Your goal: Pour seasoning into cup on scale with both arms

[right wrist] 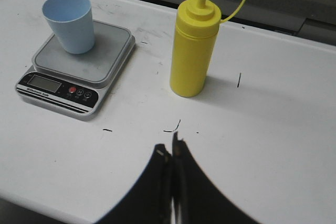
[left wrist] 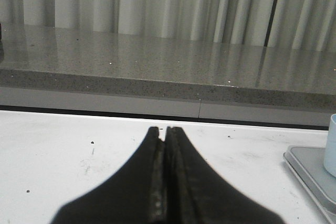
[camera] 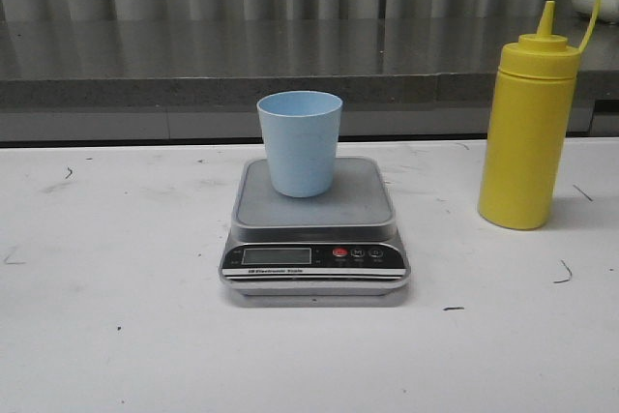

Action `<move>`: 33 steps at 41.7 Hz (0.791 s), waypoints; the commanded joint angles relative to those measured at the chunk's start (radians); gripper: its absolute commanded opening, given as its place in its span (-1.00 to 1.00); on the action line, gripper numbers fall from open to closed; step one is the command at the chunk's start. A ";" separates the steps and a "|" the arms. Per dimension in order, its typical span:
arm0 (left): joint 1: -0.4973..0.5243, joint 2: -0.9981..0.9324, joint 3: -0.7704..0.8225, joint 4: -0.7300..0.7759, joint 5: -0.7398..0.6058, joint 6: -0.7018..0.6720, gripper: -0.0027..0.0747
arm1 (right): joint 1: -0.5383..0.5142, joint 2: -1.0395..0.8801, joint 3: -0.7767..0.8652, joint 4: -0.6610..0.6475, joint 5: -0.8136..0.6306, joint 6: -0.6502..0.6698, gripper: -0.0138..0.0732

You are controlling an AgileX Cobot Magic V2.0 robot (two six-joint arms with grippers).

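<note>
The pale blue cup (camera: 300, 142) stands upright on the grey platform of the silver scale (camera: 314, 229) at the table's middle. The yellow seasoning bottle (camera: 528, 132) stands upright to the right of the scale, cap strap hanging off its nozzle. No arm shows in the front view. In the left wrist view my left gripper (left wrist: 165, 129) is shut and empty over bare table, with the scale's corner (left wrist: 310, 174) and the cup's edge (left wrist: 331, 145) off to one side. In the right wrist view my right gripper (right wrist: 170, 142) is shut and empty, well short of the bottle (right wrist: 192, 51), cup (right wrist: 70, 22) and scale (right wrist: 79, 72).
A grey stone ledge (camera: 290, 60) runs along the back of the white table (camera: 116, 316), with pale curtains behind it. Small dark marks dot the tabletop.
</note>
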 commanded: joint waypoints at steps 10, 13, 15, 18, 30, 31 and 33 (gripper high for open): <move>0.002 -0.017 0.024 -0.005 -0.090 -0.007 -0.98 | 0.003 0.007 -0.026 -0.018 -0.068 -0.013 -0.96; 0.002 -0.017 0.024 -0.005 -0.090 -0.007 -0.98 | 0.003 0.007 -0.026 -0.018 -0.068 -0.013 -0.96; 0.002 -0.017 0.024 -0.005 -0.090 -0.007 -0.98 | 0.003 0.007 -0.026 -0.018 -0.068 -0.013 -0.96; 0.002 -0.017 0.024 -0.005 -0.090 -0.007 -0.98 | 0.003 0.007 -0.026 -0.018 -0.068 -0.013 -0.96; 0.002 -0.017 0.024 -0.005 -0.090 -0.007 -0.98 | -0.129 -0.098 0.127 0.017 -0.231 -0.105 -0.95; 0.002 -0.017 0.024 -0.005 -0.090 -0.007 -0.98 | -0.143 -0.113 0.149 0.047 -0.252 -0.130 -0.95; 0.002 -0.017 0.024 -0.005 -0.090 -0.007 -0.98 | -0.173 -0.150 0.211 0.099 -0.299 -0.191 -0.95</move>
